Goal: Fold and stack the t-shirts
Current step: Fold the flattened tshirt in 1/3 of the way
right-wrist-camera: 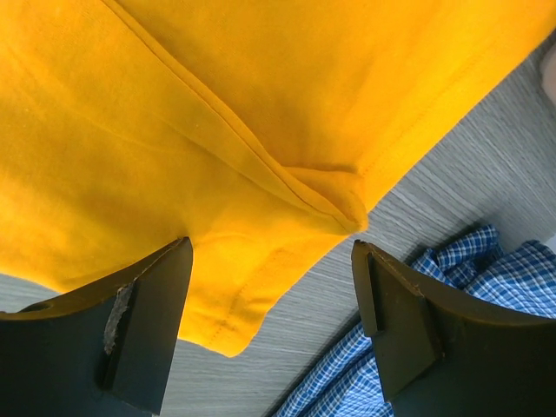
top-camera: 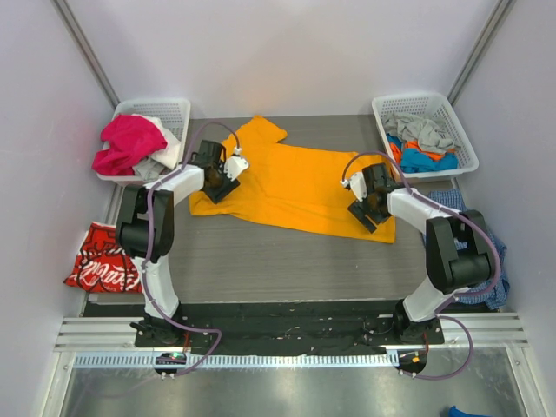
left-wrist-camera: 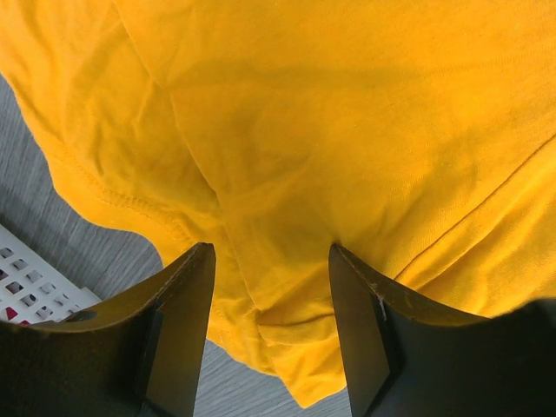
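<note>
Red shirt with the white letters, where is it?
In the top view, the red t-shirt lies at the left edge of the table, just left of the left arm, nearer than the white basket holding pink cloth.

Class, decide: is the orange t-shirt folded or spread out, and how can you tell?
Spread out: the orange t-shirt lies flat and wide across the table, only its corners rumpled.

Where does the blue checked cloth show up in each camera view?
Top external: blue checked cloth at the right side, about mid-height.
Left wrist: not in it.
Right wrist: the cloth fills the bottom right corner.
Shared landmark: the orange-yellow t-shirt, seen in all three views.
</note>
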